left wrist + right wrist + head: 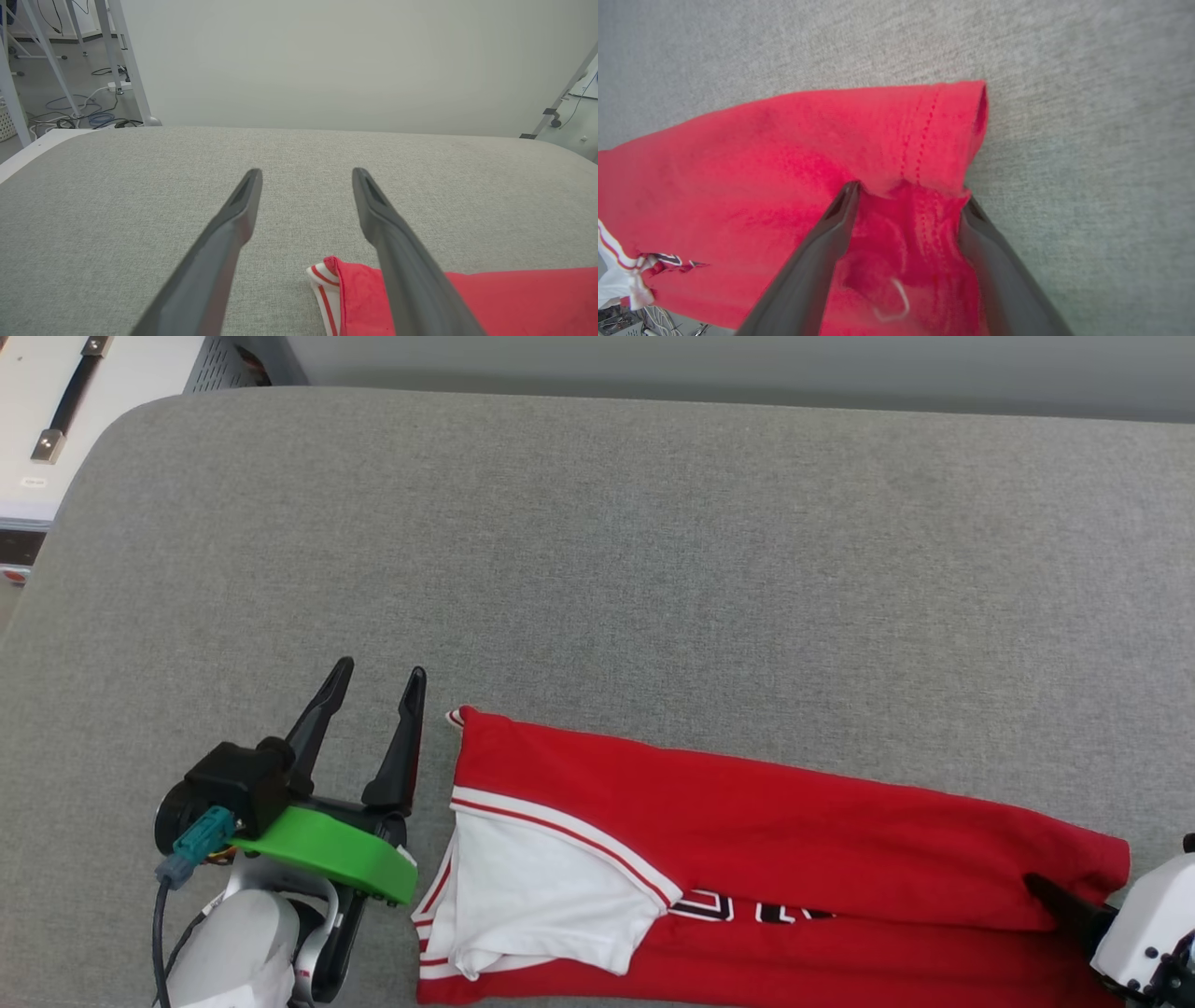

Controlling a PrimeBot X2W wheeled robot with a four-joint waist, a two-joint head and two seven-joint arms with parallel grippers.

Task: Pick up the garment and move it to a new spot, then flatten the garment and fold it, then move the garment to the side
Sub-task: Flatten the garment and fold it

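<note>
State of left pincer: fully spread, holding nothing, poised over bare cloth of the grey fabric-covered surface.
State of right pincer: spread wide, nothing clamped. Red cloth lies between its two fingers, whose tips meet the edge of the upper folded layer.
Location of garment: red jersey-style T-shirt with white short sleeves and striped trim, lying as a long lengthwise-folded band. Its shoulder end is just to the right of the left pincer's right finger, apparently not touching. Its stitched hem is directly ahead of the right pincer's tips.
Progress (judgement): the lengthwise fold looks made. The crosswise fold and the move aside remain.
Fault 1, single-layer pinch: closing the right pincer here may catch only one layer, so lifting would peel the fold open.
Fault 2, missed grasp: the left pincer is beside the cloth, not over it. Closing without shifting right would take nothing.
Fault 3, sleeve spill: the white short sleeve behind and to the right of the left pincer lies loosely and could slip out when that end is raised.
Fault 4, uneven lift: raising one end alone would drag and skew the band.
</note>
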